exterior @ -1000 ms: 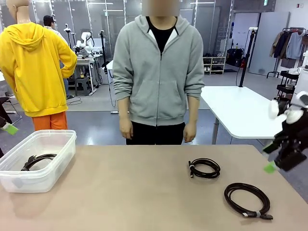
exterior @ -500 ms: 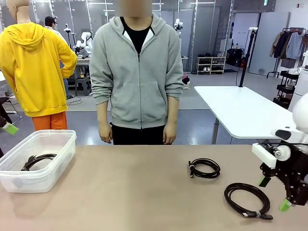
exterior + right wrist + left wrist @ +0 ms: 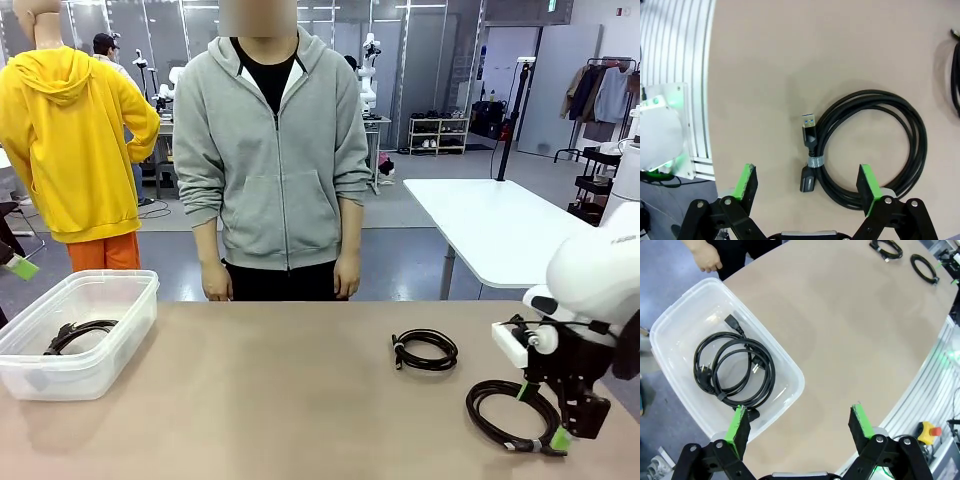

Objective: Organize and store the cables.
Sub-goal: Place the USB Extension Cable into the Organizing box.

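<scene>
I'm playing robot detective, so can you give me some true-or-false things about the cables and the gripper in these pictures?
1. A coiled cable lies in the clear bin. True.
2. Three coils lie on the table. False: there are two, a small coil and a big coil.
3. The right gripper is shut on the big coil. False: it is open above the coil and holds nothing.
4. A small tie binds the big coil. True.
5. The person's hands hold a cable. False: both hang empty.
</scene>
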Robot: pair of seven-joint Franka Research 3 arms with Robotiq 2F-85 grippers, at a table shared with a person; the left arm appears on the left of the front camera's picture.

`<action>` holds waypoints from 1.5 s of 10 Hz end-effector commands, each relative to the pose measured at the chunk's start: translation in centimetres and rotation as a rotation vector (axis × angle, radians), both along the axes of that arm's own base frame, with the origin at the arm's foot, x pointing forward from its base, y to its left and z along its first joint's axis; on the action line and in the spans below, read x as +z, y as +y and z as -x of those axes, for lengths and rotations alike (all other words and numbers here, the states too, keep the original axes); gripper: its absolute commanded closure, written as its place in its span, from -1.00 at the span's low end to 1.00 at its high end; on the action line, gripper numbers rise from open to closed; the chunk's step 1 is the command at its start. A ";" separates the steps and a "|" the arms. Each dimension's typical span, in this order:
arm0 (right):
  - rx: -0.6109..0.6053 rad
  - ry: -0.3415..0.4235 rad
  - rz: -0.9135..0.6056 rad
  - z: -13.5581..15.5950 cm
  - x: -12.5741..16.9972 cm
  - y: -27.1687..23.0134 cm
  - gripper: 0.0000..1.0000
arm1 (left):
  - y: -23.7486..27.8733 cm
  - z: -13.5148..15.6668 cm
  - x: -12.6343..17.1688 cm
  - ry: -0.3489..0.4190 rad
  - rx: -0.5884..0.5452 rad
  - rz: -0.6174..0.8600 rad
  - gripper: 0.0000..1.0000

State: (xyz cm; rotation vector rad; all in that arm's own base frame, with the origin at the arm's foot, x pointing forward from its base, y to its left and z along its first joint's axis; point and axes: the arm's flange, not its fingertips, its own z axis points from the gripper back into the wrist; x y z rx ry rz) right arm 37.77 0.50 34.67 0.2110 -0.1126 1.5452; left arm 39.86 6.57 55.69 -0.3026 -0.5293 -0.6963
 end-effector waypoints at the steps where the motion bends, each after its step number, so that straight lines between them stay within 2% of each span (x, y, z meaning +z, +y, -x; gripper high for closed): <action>1: -0.054 0.017 0.070 2.1 -3.2 1.2 -1.00 | -0.3 -0.3 0.2 -0.007 0.027 0.003 -1.00; 5: -0.040 0.034 0.159 2.5 -4.4 1.4 -1.00 | -0.3 -0.3 0.2 -0.007 0.027 0.003 -1.00; 6: -0.017 0.030 0.167 2.9 -4.4 1.4 -0.62 | -0.3 -0.3 0.2 -0.007 0.027 0.003 -1.00; 7: 0.011 0.020 0.180 3.2 -4.4 1.6 0.16 | -0.3 -0.3 0.2 -0.007 0.027 0.003 -1.00; 9: 0.029 0.026 0.198 3.5 -4.7 1.7 1.00 | -0.3 -0.3 0.2 -0.007 0.027 0.003 -1.00; 11: 0.019 0.021 0.194 3.5 -4.6 1.5 1.00 | -0.3 -0.3 0.2 -0.007 0.027 0.003 -1.00; 12: 0.021 0.024 0.195 3.5 -4.7 1.5 0.90 | -0.3 -0.3 0.2 -0.007 0.027 0.003 -1.00; 13: 0.020 0.027 0.199 3.4 -4.9 1.3 1.00 | -0.3 -0.3 0.2 -0.007 0.027 0.003 -1.00; 15: 0.016 0.022 0.195 3.3 -4.9 1.1 1.00 | -0.3 -0.3 0.2 -0.007 0.027 0.003 -1.00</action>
